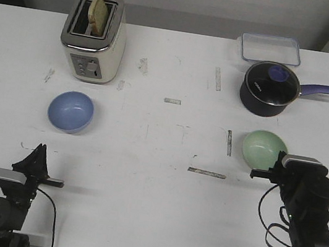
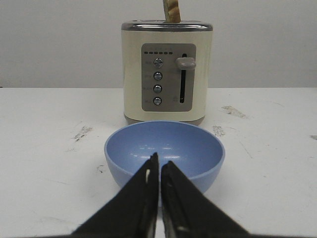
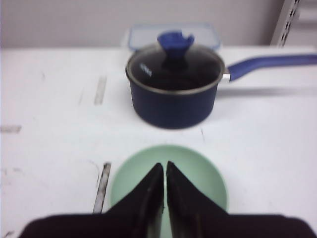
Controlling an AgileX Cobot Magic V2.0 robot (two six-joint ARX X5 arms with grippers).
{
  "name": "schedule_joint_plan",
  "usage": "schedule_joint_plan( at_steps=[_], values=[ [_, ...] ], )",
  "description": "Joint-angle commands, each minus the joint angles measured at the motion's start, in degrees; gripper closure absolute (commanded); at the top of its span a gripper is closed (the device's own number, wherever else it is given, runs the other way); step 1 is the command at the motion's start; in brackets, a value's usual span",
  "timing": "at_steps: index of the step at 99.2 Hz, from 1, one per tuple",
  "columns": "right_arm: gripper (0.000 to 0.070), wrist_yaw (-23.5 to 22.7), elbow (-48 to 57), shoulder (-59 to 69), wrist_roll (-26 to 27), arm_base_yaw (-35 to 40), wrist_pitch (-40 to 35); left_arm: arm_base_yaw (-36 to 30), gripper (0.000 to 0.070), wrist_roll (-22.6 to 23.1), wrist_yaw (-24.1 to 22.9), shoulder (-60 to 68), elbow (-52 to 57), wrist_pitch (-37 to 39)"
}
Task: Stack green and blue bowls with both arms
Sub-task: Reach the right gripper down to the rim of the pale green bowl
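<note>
The light blue bowl (image 1: 71,110) sits upright on the white table, left of centre, in front of the toaster. My left gripper (image 1: 39,150) is shut and empty, a short way in front of it. In the left wrist view its closed tips (image 2: 159,161) point at the near rim of the blue bowl (image 2: 188,144). The mint green bowl (image 1: 262,148) sits upright at the right. My right gripper (image 1: 279,162) is shut and empty at that bowl's near edge. In the right wrist view its tips (image 3: 164,166) hang over the green bowl (image 3: 198,173).
A cream toaster (image 1: 94,37) with a slice of bread in it stands behind the blue bowl. A dark navy saucepan (image 1: 270,89) with a glass lid stands behind the green bowl, handle to the right. A clear plastic container (image 1: 270,49) lies behind it.
</note>
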Motion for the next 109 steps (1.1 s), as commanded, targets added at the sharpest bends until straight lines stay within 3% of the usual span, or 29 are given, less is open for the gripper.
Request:
schedule_joint_plan(
  at_steps=[1, 22, 36, 55, 59, 70, 76, 109],
  values=[
    [0.0697, 0.02, 3.85, 2.95, -0.42, 0.02, -3.43, 0.04, 0.0699, 0.52, -0.02, -0.11, -1.18, 0.61],
    [0.0697, -0.02, 14.10, 12.02, 0.39, -1.27, -15.34, 0.04, 0.0699, 0.52, -0.02, -0.11, -1.18, 0.61],
    [0.0697, -0.85, 19.39, 16.52, 4.55, -3.45, -21.14, 0.04, 0.0699, 0.52, -0.02, -0.11, -1.18, 0.61],
    [0.0679, -11.63, 21.57, 19.63, 4.85, -11.19, -22.10, 0.04, 0.0699, 0.52, -0.02, -0.11, -1.18, 0.61],
    [0.0643, -13.20, 21.57, 20.24, 5.16, -12.92, -22.08, 0.04, 0.0699, 0.52, -0.02, -0.11, -1.18, 0.61],
    [0.0416, -16.37, 21.57, 22.40, 5.88, -17.25, -22.05, 0.04, 0.0699, 0.52, -0.02, -0.11, -1.18, 0.61],
    [0.0334, -17.62, 21.57, 23.76, 5.79, -19.32, -22.03, 0.04, 0.0699, 0.52, -0.02, -0.11, -1.18, 0.61],
    [0.0282, -17.94, 21.55, 32.87, 5.75, -20.63, -20.98, 0.04, 0.0699, 0.52, -0.02, -0.11, -1.18, 0.61]
  ],
)
